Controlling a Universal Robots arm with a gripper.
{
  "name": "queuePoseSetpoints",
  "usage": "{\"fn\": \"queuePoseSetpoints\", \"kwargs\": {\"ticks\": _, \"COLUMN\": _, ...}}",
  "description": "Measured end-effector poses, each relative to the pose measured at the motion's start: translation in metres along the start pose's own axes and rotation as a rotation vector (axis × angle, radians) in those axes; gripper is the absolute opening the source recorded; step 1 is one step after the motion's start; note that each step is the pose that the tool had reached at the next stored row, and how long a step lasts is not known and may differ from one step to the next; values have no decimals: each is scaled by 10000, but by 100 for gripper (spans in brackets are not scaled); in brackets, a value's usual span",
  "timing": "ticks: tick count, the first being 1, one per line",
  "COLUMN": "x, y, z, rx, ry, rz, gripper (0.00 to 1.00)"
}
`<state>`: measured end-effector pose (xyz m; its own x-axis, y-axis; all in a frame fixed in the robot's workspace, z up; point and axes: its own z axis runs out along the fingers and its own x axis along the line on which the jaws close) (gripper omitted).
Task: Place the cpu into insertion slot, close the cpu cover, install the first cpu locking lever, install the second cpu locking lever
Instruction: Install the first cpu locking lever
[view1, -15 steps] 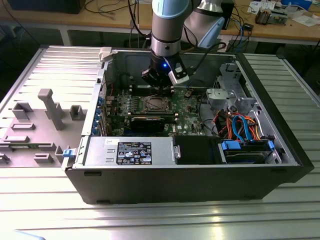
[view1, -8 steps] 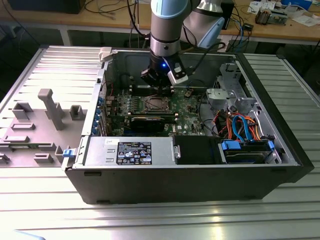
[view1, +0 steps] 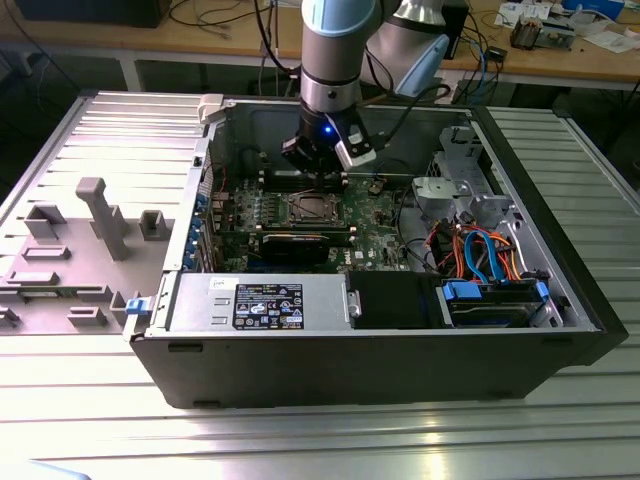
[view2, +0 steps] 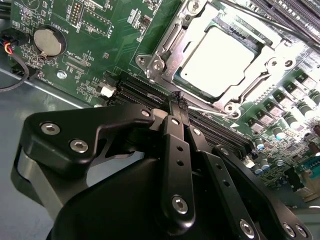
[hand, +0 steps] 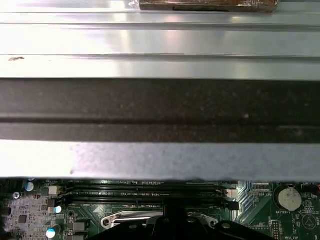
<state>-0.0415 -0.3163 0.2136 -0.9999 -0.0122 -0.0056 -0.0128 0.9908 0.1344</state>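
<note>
The cpu (view2: 217, 60) lies flat in the insertion slot (view1: 310, 208), silver top up. The cpu cover (view2: 172, 37) lies down around it as a metal frame, and the chip shows through its window. A thin silver locking lever (view2: 207, 109) runs along the socket's near edge. My gripper (view2: 178, 100) is shut, its black fingers pressed together, with the tips right at that lever's end beside the socket. They do not pinch the rod, and I cannot tell whether they touch it. In the exterior view the gripper (view1: 322, 172) hangs just behind the socket over the green motherboard (view1: 380, 225).
Long black memory slots (view2: 145, 92) run under the fingers, and a coin battery (view2: 49, 41) sits farther off. The case wall (hand: 160, 105) rises close behind. The power supply (view1: 260, 305), a blue drive bay (view1: 495, 300) and cables (view1: 480, 250) line the near side. A grey fixture (view1: 90, 230) lies outside the case.
</note>
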Motion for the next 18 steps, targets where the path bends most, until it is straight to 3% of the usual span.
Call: {"fn": "queuePoseSetpoints", "kwargs": {"ticks": 18, "x": -42, "y": -19, "z": 72, "rx": 16, "ry": 1, "rz": 1, "gripper": 11}}
